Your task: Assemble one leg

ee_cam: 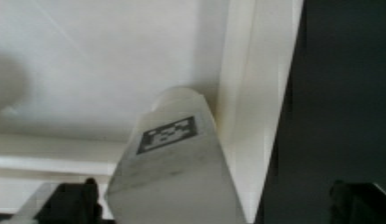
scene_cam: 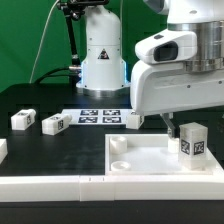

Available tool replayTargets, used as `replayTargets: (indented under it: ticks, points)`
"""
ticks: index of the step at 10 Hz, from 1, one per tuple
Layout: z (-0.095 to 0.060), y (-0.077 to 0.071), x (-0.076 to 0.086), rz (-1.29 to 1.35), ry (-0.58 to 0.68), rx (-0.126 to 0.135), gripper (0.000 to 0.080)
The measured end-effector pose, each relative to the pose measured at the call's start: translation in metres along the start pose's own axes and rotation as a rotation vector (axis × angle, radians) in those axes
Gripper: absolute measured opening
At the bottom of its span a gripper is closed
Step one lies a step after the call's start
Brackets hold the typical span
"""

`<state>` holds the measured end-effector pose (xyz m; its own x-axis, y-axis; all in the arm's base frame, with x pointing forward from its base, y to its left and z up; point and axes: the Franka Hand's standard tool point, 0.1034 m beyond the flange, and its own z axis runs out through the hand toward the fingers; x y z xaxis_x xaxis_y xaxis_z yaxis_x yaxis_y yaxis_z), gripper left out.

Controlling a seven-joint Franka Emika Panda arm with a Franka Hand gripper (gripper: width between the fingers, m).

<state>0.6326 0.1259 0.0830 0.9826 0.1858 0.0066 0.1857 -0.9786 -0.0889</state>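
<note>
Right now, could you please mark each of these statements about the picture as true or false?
1. A leg stands on the white tray-like part. True.
2. Other loose legs lie on the black table. True.
3. The marker board lies on the tray-like part. False: it lies on the table, behind the tray-like part.
4. The gripper holds the leg high in the air. False: the leg is down on the tray-like part, beside the gripper.
</note>
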Motion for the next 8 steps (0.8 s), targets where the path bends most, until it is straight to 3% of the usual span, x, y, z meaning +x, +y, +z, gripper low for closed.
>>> replayTargets:
  ticks: [2, 3, 4, 5, 8]
  points:
    - [-0.0001, 0.0021, -0.0001, -0.016, 0.000, 0.001, 0.0648]
    - [0.0000, 0.0022, -0.0001, -0.017, 0.000, 0.001, 0.0521]
    - [0.0001, 0.0023, -0.0001, -0.017, 0.000, 0.001, 0.0521]
    - [0.0000, 0.0025, 0.0000, -0.011, 0.001, 0.001, 0.0295]
    - [0.0001, 0.0033, 0.0004, 0.211, 0.006, 0.003, 0.0294]
